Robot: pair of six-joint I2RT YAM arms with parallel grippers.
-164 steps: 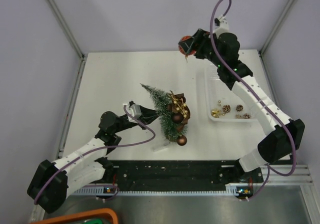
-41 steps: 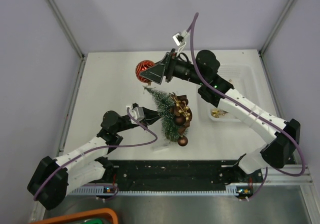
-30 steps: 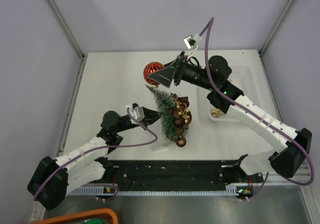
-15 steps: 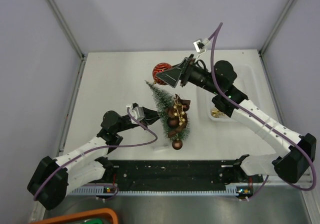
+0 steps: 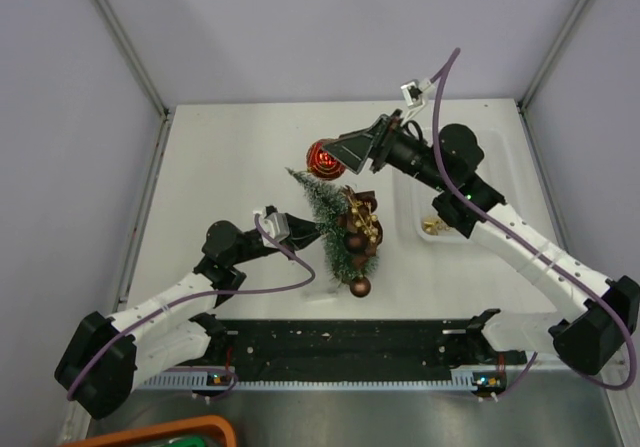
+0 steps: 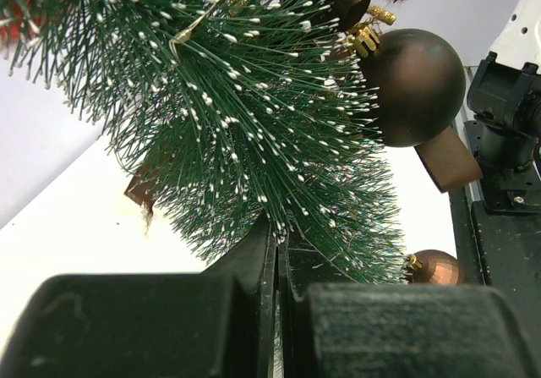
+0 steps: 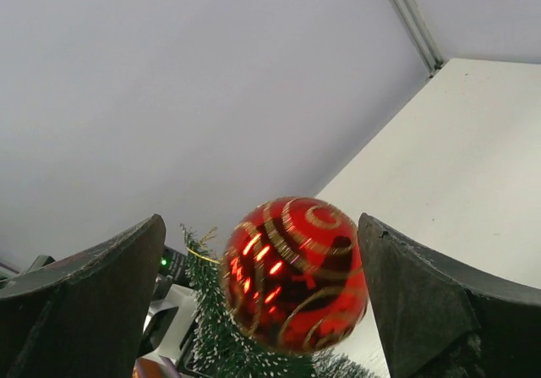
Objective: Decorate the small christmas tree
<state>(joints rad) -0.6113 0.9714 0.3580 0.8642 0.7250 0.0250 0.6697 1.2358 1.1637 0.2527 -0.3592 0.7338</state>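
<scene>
Red bauble (image 5: 322,156) carried right, near small christmas tree (image 5: 331,229) tip; right gripper (image 5: 343,153) released. Retreat straight; left gripper (image 5: 306,231) clenched on tree.

White shell links and black rounded joints noted on left arm (image 5: 165,312); same build on right arm (image 5: 535,262). Large black housings (image 5: 95,362) fitted at shoulders. Purple cable (image 5: 270,290) looped beside left arm; second purple cable (image 5: 445,64) arched above right arm, white connector (image 5: 410,90) attached. Matte black, grainy blocks seen on left gripper (image 6: 275,251); broad black wedge fingers (image 7: 80,298) on right gripper (image 5: 345,152).
</scene>
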